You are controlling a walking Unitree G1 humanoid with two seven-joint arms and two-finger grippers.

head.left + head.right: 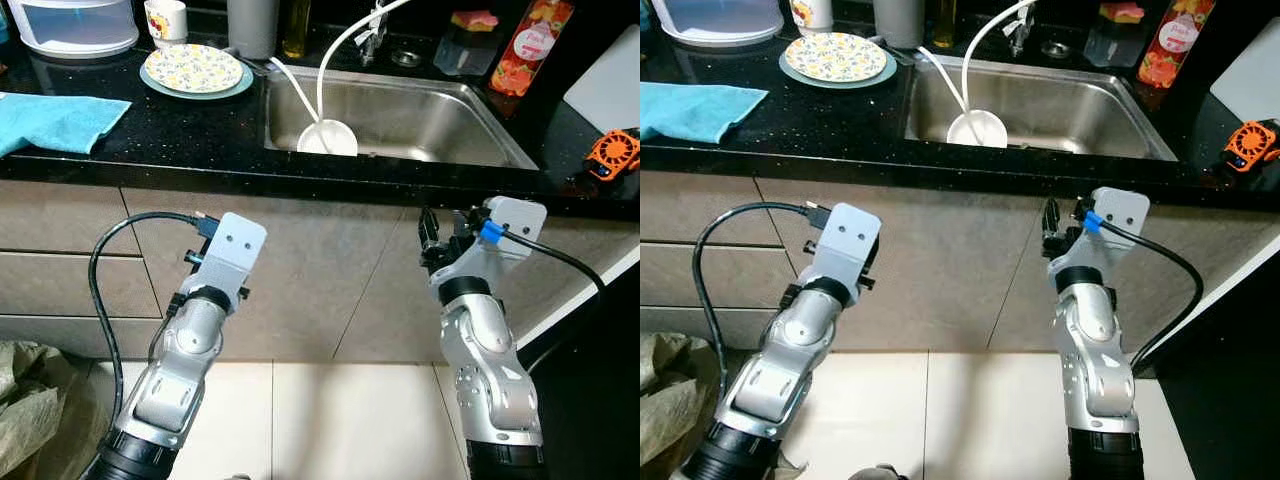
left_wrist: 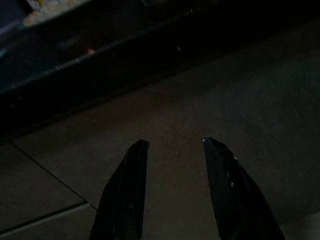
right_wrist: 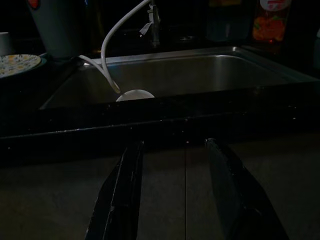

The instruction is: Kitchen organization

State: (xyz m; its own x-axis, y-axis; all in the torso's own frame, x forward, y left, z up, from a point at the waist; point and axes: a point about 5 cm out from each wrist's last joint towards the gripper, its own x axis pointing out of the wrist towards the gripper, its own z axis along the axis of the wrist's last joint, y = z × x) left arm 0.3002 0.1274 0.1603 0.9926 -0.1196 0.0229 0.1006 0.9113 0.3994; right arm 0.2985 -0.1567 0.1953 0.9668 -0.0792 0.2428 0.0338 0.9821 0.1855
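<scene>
**Both arms raised below the surface edge, both grippers empty**

Head views: black speckled surface (image 1: 180,125) with a steel sink (image 1: 420,120) set in it. Left of the sink sits a floral plate (image 1: 194,68), a mug (image 1: 166,18) behind it, a white lidded container (image 1: 75,25) in the far left corner, and a teal cloth (image 1: 55,118) near the front edge. A grey cylinder (image 1: 252,25) stands at the sink's back-left corner. A white hose (image 1: 335,50) runs from the tap down to a white round piece (image 1: 328,138) at the sink's front wall. Red-labelled bottle (image 1: 530,40) behind the sink on the right; orange gadget (image 1: 612,152) at far right of the surface.

Both silver arms are up in front of the cabinet fronts (image 1: 330,270), under the surface edge. In these views the wrist housings mostly hide the fingers.

Wrist views fill that in. Left gripper (image 2: 172,150): fingers apart, nothing between them, facing the dark cabinet face below the surface lip. Right gripper (image 3: 172,150): fingers apart, empty, pointed at the surface edge, with the sink, hose, plate and bottle visible beyond. Both are very dark.

A crumpled bag (image 1: 30,400) lies on the floor at lower left.
</scene>
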